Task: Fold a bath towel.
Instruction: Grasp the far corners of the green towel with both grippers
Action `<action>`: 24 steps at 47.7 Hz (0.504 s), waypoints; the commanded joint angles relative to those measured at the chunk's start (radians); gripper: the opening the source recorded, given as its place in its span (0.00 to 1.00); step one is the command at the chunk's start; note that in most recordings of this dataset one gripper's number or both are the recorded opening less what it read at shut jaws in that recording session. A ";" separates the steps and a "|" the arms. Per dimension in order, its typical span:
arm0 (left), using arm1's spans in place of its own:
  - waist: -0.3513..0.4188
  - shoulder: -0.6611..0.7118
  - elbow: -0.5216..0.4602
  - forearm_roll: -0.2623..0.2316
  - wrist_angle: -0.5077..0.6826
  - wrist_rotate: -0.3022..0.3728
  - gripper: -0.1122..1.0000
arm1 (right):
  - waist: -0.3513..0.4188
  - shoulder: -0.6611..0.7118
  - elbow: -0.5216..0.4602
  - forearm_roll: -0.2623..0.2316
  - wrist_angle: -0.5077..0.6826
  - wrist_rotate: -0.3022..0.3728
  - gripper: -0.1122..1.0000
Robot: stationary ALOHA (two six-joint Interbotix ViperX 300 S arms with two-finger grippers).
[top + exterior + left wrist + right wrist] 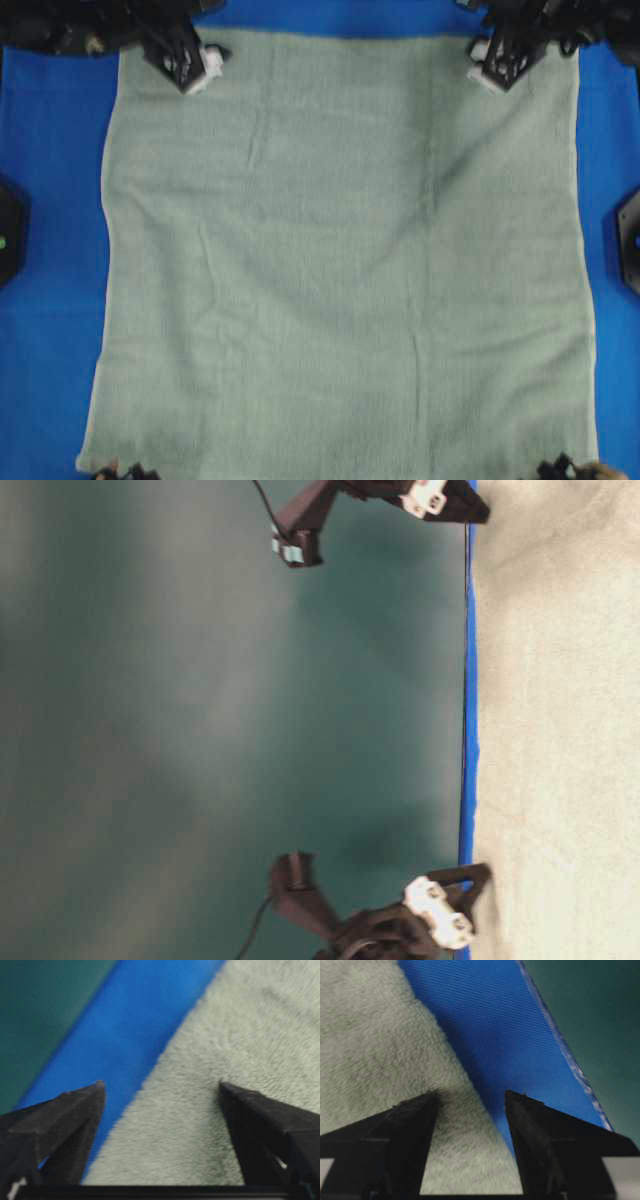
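Left end effector (160,1090) agape, right end effector (470,1097) likewise, straddling bath towel (340,270) edge

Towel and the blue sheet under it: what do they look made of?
The towel looks like terry cloth: pale green, matte, with a fuzzy looped pile plain in both wrist views. The blue sheet looks like a thin woven fabric, smooth and flat, with a fine regular grid texture; whether cloth or a coated mat, I cannot tell.

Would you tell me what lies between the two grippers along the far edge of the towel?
Only bare bath towel lies between the left gripper and the right gripper; nothing else rests there, as the overhead view shows.
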 commanded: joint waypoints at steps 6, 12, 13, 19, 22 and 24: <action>0.015 0.055 -0.051 0.003 -0.002 0.003 0.86 | -0.028 0.046 -0.021 -0.006 -0.046 -0.003 0.63; 0.015 0.063 -0.060 0.003 0.061 0.003 0.76 | -0.028 0.051 -0.015 -0.006 -0.035 -0.002 0.58; 0.015 0.063 -0.063 0.003 0.077 0.003 0.72 | -0.028 0.051 -0.014 -0.006 -0.031 -0.002 0.55; 0.020 0.058 -0.074 0.003 0.158 0.003 0.41 | -0.028 0.048 -0.014 -0.006 -0.009 -0.002 0.23; 0.023 0.046 -0.077 0.003 0.183 0.003 0.27 | -0.028 0.043 -0.014 -0.006 -0.005 -0.002 0.12; 0.031 0.034 -0.078 0.003 0.198 0.003 0.20 | -0.028 0.034 -0.014 -0.006 0.000 -0.002 0.12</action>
